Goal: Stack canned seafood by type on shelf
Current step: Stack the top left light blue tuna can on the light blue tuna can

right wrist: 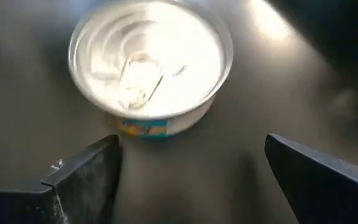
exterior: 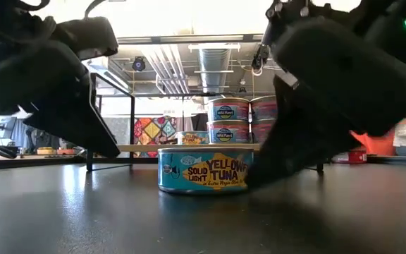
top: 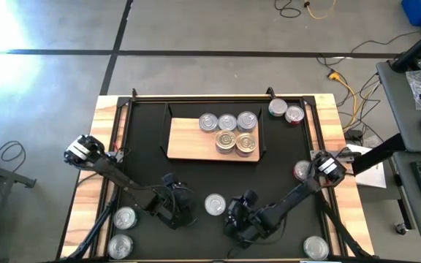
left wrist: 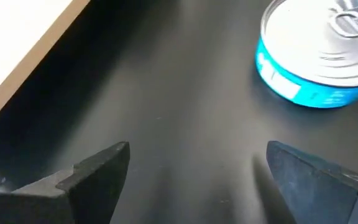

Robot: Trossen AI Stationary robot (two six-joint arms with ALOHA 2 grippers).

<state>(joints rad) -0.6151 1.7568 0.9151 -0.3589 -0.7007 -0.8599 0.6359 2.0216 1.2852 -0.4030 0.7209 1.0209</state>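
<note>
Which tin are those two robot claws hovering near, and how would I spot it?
Start at the black mat covering the table, then look at its near edge, between the two dark grippers. There a short round tin stands alone, off the light-wood shelf. Its blue side reads "Yellowfin Tuna"; some of the shelf's tins are reddish.

A flat light-wood shelf with thin black frame ends lies on the large black mat, toward the table's far side. Short round metal tins crowd the shelf's right half, some stacked on others. Two more round tins sit off the shelf, beside its far right corner. One blue-sided round tin with a silver top stands alone on the mat near the front edge, between the left gripper and the right gripper (neither touches it). Two silver-topped tins lie at the front left, another silver-topped tin at the front right.
</note>
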